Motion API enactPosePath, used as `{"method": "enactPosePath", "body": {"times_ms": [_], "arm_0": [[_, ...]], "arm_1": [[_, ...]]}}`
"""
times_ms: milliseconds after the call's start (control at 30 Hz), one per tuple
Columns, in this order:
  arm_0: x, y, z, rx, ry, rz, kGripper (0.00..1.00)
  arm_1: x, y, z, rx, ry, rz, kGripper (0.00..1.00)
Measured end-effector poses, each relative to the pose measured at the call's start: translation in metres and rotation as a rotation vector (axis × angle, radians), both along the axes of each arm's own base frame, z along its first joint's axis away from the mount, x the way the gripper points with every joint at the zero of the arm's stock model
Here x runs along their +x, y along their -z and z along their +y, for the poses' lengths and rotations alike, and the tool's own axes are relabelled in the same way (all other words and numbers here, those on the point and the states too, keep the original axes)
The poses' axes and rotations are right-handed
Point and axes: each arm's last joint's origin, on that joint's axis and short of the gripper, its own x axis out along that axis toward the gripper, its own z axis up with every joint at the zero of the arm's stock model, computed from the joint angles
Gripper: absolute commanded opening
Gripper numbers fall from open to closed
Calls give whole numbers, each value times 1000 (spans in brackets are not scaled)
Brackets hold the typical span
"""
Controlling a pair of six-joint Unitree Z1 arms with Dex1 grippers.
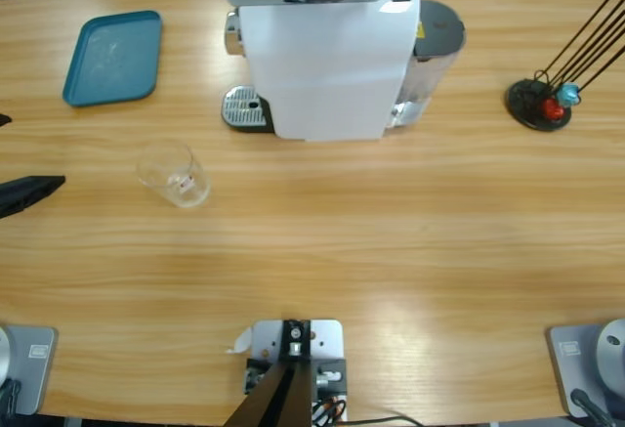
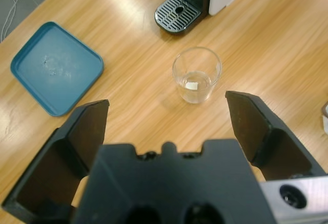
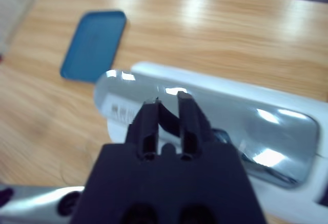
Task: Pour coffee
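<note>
Your left gripper (image 2: 166, 126) gapes wide, empty, the clear glass (image 2: 197, 74) just beyond it. Your right gripper (image 3: 168, 108) is pinched nearly together above the coffee machine's silver lever (image 3: 205, 126).

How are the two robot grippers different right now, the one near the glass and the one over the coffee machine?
The left gripper has its fingers spread wide; the right gripper has its fingers nearly together. The left gripper is well above the table, aimed at the clear glass without touching it; the right gripper is above the white coffee machine, by its silver lid. Both are black, two-fingered, and hold nothing.
</note>
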Motion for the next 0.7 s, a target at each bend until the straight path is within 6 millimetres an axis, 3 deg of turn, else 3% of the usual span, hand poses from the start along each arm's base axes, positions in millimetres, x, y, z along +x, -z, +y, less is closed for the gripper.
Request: {"method": "enactPosePath", "body": {"times_ms": [100,167,300,367,500,600,700], "arm_0": [[4,3,-5,20,-4,21,1000],[6,3,-8,20,-11,21,1000],[9,0,-11,15,-23,22,1000],[10,1,-12,18,-35,27,1000],[10,2,-12,7,-61,49,1000],[11,4,-14,-55,-85,67,986],[11,19,-18,-146,-78,76,1000]], "arm_1": [[-15,-22,-14,-33,-79,-50,1000],[-30,-48,-28,-21,-135,-102,1000],[-65,-85,-68,-12,-187,-171,1000],[-81,-77,-88,-26,-212,-152,1000],[-111,-45,-122,-74,-264,-70,1000],[-127,-35,-143,-83,-269,-61,1000],[-136,-30,-155,-85,-269,-59,1000]]}}
